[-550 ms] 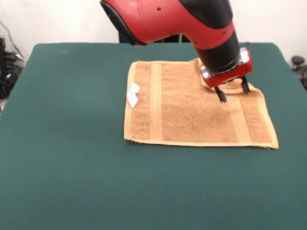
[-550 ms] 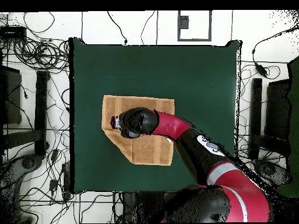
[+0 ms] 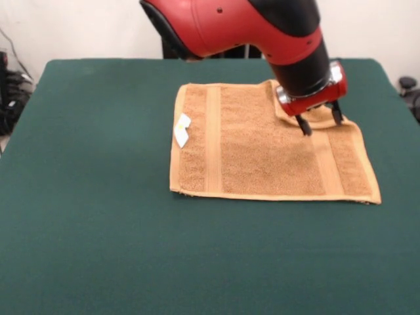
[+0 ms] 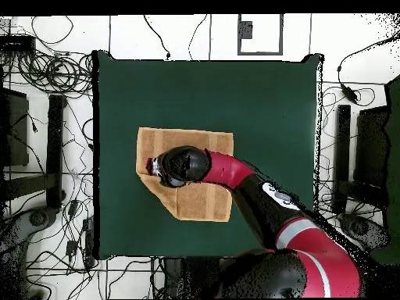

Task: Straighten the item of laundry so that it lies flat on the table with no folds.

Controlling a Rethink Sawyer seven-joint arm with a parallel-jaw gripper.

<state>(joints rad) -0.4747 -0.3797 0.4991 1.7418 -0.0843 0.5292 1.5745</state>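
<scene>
One orange-tan terry towel (image 3: 262, 151) lies on the dark green table (image 3: 98, 230), nearer the far edge where the pedestal stands than the near edge in the front view, and right of centre. Most of the towel is flat. Its far right corner is folded over onto the cloth, which cuts that corner off diagonally in the overhead view (image 4: 187, 176). A small white tag (image 3: 182, 130) sits at the left edge. The gripper (image 3: 320, 120) is directly above the folded corner, fingers (image 3: 304, 125) apart, tips a little above the cloth. The red arm (image 4: 258, 195) reaches in over the towel.
</scene>
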